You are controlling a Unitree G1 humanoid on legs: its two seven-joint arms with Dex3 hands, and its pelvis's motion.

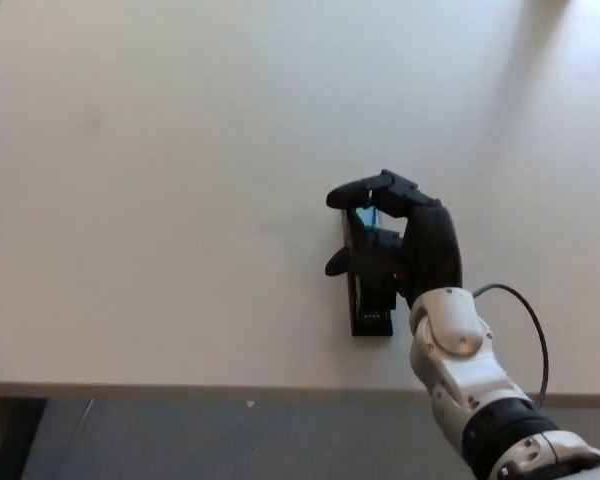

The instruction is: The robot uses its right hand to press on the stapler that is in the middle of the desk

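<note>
Most of the reach looks done: I have the right hand (405, 245) over the stapler (370, 305) near the desk's (160, 180) front edge, fingers spread on it, apparently pressing, release remaining.

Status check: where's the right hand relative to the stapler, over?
Right hand over the stapler, fingers draped across its top; contact looks likely, press unconfirmed. Left hand not in view. Desk around it shows nothing in the way.

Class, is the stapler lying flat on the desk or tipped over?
Flat: the stapler lies lengthwise on the desk, under the right hand.
</note>
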